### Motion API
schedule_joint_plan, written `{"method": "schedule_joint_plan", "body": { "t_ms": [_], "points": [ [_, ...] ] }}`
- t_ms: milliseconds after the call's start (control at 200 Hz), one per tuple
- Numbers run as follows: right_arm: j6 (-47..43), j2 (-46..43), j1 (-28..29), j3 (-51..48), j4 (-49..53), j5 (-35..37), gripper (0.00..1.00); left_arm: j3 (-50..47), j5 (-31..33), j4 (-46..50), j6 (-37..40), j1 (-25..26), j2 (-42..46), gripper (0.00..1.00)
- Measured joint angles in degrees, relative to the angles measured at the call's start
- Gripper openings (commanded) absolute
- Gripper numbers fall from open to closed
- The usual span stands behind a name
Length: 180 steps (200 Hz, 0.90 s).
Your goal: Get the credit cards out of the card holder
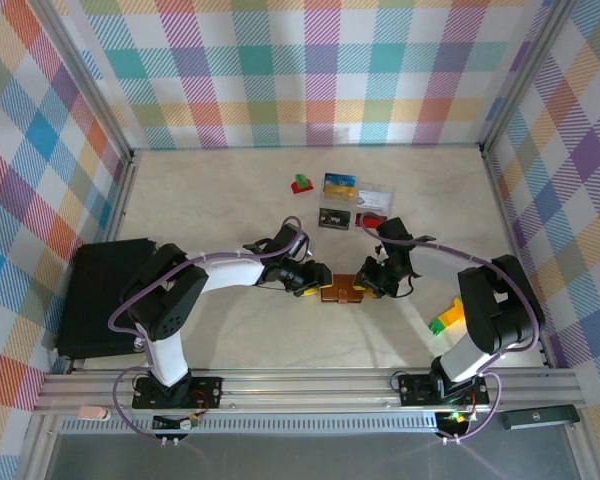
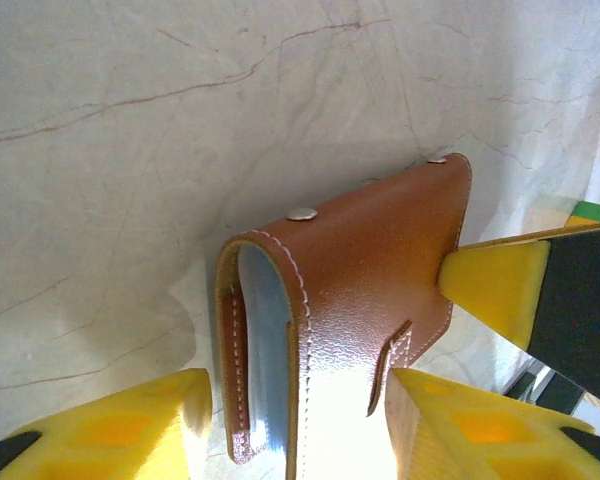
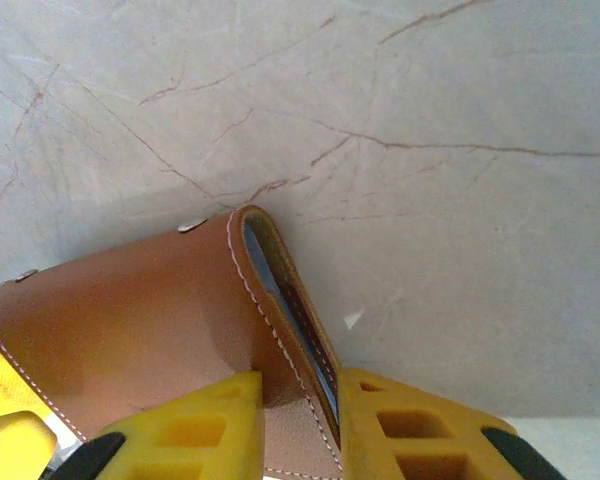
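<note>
Top external view puts the wallet (image 1: 342,292) midway between the table's (image 1: 230,200) side edges and somewhat closer to its near edge. The left gripper (image 1: 310,283) is at its left end and the right gripper (image 1: 373,283) at its right end.

On the right wrist view, the fingers (image 3: 195,430) pinch both layers of the folded wallet between them, close to its stitched edge. On the left wrist view, the yellow fingers (image 2: 450,430) straddle the folded wallet, one touching its tab and the other just beside the fold. Whether they truly clamp it cannot be told.

A sliver of blue-grey lining shows at the fold, and the cards are probably tucked inside.

The narrow bite on both layers could slip if the arms pull apart hard, letting the wallet fall. The opposing fingertips stand close and could collide. Loose cards could slide out and scatter.
</note>
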State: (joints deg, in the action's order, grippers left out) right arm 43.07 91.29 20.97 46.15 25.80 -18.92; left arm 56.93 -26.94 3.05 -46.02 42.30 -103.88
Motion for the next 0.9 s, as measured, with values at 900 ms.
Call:
{"method": "schedule_joint_plan", "body": {
  "t_ms": [900],
  "points": [
    [-0.2, -1.0, -1.9, -1.2, -1.0, -0.1, 0.23, 0.5, -3.9, -5.3, -2.7, -0.1, -3.0, 0.38]
  ]
}}
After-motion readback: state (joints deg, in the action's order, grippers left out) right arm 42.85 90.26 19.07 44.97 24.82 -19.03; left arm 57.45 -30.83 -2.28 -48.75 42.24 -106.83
